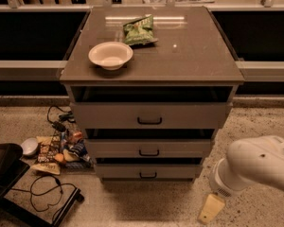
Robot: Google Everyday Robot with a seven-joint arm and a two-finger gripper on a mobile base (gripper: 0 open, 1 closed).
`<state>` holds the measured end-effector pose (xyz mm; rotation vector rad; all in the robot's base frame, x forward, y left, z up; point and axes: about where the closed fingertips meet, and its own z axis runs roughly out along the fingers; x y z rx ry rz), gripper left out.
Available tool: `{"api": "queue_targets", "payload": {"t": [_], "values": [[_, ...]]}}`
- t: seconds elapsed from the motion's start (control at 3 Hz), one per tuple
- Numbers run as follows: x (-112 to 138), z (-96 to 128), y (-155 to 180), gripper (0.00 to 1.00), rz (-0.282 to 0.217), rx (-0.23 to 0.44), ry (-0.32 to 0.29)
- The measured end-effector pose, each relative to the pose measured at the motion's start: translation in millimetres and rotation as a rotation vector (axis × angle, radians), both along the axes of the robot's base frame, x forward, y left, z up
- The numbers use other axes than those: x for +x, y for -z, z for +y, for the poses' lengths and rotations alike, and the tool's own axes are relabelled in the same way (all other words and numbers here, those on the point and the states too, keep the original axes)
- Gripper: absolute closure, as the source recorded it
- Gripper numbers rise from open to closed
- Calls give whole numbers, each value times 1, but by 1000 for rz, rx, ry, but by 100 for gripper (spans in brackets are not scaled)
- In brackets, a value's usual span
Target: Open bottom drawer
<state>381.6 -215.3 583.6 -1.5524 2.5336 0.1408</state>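
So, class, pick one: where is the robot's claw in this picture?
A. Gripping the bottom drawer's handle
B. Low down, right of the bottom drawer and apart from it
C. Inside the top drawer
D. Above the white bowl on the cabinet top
B: the claw hangs low near the floor, to the right of the bottom drawer and clear of its black handle.

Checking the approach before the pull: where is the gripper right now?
The gripper hangs low at the camera view's lower right, just right of the bottom drawer and not touching it.
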Motion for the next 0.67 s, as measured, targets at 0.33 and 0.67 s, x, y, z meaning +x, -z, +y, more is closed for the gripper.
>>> {"api": "queue_targets", "payload": {"t": [0.33,0.67], "values": [[11,42,78,0,18,45,-45],[23,79,141,0,56,75,-107]]}}
